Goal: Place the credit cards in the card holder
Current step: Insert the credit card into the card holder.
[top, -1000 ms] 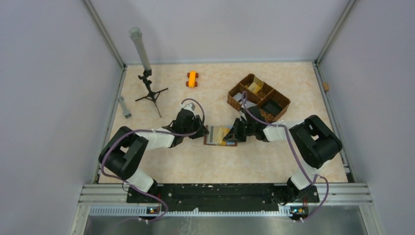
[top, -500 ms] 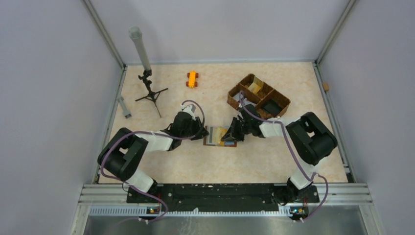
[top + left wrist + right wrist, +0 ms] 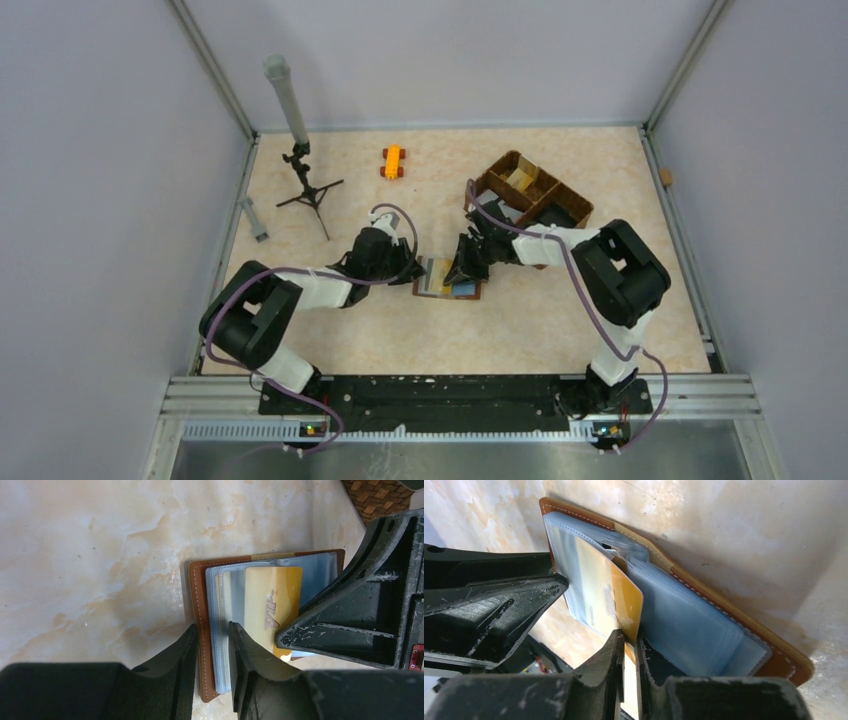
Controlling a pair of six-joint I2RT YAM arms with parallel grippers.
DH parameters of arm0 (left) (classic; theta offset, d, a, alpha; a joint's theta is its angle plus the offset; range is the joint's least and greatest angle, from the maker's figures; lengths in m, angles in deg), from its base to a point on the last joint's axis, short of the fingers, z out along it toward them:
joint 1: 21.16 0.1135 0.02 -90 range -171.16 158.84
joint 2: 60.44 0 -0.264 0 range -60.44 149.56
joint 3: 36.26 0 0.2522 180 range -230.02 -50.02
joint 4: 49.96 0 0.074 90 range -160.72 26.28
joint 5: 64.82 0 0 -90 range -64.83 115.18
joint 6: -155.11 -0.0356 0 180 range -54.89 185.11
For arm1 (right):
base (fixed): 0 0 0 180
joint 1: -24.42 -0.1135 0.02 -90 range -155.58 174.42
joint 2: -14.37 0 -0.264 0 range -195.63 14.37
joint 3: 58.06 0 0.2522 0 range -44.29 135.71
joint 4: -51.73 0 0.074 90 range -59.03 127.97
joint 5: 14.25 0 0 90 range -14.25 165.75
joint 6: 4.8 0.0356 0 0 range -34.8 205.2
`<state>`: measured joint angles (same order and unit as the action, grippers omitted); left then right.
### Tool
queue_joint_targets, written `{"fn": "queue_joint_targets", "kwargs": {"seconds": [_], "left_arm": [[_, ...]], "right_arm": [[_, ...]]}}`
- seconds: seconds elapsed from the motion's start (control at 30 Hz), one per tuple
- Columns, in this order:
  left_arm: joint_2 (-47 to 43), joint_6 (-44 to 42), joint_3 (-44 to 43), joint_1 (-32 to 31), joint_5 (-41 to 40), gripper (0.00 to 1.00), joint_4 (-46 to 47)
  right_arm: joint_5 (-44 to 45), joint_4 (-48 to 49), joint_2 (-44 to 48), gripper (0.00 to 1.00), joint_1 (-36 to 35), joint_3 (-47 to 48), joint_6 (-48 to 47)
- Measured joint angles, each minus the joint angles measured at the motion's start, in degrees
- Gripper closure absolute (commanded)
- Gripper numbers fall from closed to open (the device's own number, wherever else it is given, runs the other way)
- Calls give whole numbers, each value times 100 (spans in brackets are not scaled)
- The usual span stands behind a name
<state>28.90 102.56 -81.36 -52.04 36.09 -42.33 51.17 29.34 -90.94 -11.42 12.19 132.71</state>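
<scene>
The card holder lies open on the table between both arms, brown leather outside and blue pockets inside. My left gripper is shut on its left edge, pinching leather and pocket stack. A gold credit card is mostly inside a clear pocket. My right gripper holds that card's outer corner between nearly closed fingers. Another gold card and a black card sit in the woven basket.
A brown woven compartmented basket stands just behind the right gripper. An orange toy car, a small black tripod with a grey tube and a grey bar are at the back left. Metal rails edge the table.
My right arm has moved left, sliding the gold card deeper into the pocket. The holder shifted slightly left. The left gripper kept its pinch.
</scene>
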Motion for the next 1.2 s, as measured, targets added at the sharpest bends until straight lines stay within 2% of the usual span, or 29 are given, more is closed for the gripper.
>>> {"fn": "queue_joint_targets", "kwargs": {"seconds": [0.13, 0.3, 0.63, 0.87, 1.2], "left_arm": [[4, 22, -15, -2, -37, 74, -50], [74, 162, -44, -17, 26, 75, -37], [118, 306, -50, -76, 146, 75, -15], [118, 317, -50, -76, 170, 74, -13], [116, 433, -48, -76, 341, 64, -15]], "right_arm": [[302, -393, 0, 75, -114, 227, -271], [684, -787, 105, 65, -208, 396, -562], [1471, -1320, 409, 66, -232, 444, -920], [1480, -1113, 402, 68, -232, 435, -1071], [1034, -365, 310, 68, -243, 428, -1141]]}}
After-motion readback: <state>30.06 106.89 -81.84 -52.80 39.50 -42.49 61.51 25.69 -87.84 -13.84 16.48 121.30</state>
